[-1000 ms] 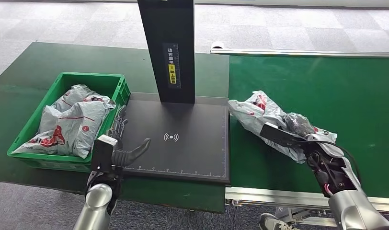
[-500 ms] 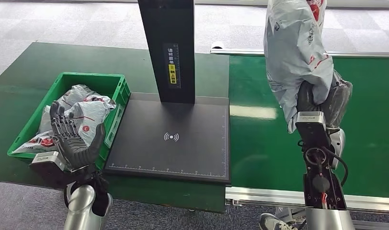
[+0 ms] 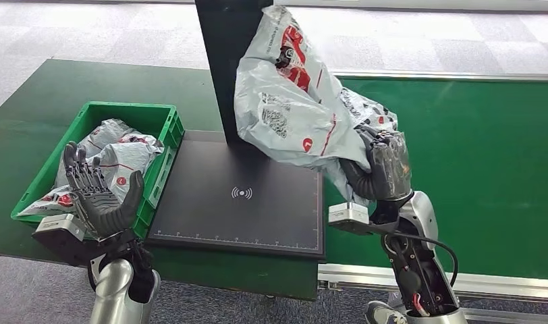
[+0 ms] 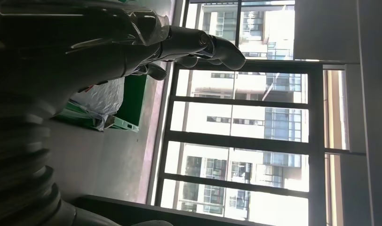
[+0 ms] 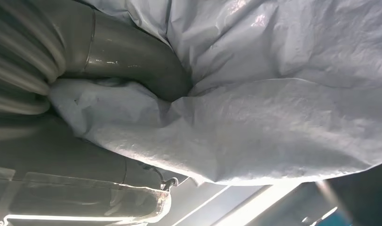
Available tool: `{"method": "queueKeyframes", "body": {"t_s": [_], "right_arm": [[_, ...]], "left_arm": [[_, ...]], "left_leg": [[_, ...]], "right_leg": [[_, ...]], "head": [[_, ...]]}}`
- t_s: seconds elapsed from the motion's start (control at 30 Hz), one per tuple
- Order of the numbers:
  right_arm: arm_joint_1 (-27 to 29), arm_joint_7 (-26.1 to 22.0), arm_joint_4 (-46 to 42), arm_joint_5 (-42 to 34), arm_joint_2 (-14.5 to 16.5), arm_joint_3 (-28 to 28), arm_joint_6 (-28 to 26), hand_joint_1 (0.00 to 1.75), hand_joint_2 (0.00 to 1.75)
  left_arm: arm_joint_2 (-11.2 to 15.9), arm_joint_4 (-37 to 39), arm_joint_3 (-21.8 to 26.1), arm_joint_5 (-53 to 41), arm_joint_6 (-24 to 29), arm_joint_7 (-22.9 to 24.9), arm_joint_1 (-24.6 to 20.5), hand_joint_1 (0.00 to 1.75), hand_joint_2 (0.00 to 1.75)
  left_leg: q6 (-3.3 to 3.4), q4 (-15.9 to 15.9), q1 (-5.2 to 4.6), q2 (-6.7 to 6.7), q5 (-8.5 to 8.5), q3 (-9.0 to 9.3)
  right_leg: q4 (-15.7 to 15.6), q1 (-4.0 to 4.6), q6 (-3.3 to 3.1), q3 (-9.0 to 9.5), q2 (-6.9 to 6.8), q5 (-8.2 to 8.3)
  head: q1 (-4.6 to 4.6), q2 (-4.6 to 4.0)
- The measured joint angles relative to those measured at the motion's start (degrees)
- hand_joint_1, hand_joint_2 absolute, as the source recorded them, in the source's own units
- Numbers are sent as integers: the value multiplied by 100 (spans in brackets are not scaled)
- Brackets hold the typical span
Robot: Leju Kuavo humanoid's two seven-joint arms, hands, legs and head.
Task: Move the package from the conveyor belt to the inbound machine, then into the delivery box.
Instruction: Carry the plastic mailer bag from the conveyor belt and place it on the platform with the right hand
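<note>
Right hand (image 3: 382,169): closed around the lower end of the soft grey plastic mail package with red print (image 3: 295,101), thumb pressed deep into the film in the right wrist view (image 5: 132,61).
Package: lifted in the air, leaning toward the black upright post (image 3: 224,61), above the right part of the flat black inbound machine plate (image 3: 258,209); not resting on it yet.
Reason for grip: held at one end, probably so that the rest can be laid flat on the plate for reading.
Left hand (image 3: 96,192): holding nothing, fingers spread and upright, palm turned inward, in front of the green plastic delivery box (image 3: 160,115); likely waiting to take over.
Box: several similar grey bags (image 3: 113,169) inside.
Green conveyor belt (image 3: 474,148): at the right of the plate.
</note>
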Motion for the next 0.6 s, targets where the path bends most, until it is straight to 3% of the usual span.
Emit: {"method": "queueKeyframes", "body": {"t_s": [0.07,0.2,0.23,0.43,0.6], "right_arm": [[-8,28,46,129,-15,120,95,175,175],[-475,333,1451,1716,-121,1504,1589,175,175],[-569,340,1740,1756,-114,1732,1698,175,175],[-1189,406,3171,1945,8,2867,1854,175,175],[-1524,519,3759,1910,103,3344,1904,175,175]], "left_arm": [[-1,-7,-2,2,-8,0,-1,0,175],[-4,-16,-69,70,-9,0,-40,0,175],[-4,-15,-79,79,-3,0,-43,0,175],[-4,59,-175,167,-11,0,-80,0,175],[-2,117,-222,182,8,0,-92,0,175]], "left_leg": [[0,0,-1,2,0,-1],[-1,-1,1,3,2,2],[-1,-1,2,0,3,2],[-2,0,2,3,3,5],[-1,0,1,9,0,16]], "right_leg": [[0,0,0,0,1,0],[0,1,-1,4,2,1],[0,1,-1,4,0,2],[1,2,-2,4,2,2],[0,1,-2,10,7,2]], "head": [[-1,0],[-1,0],[-1,0],[1,0],[-1,0]]}}
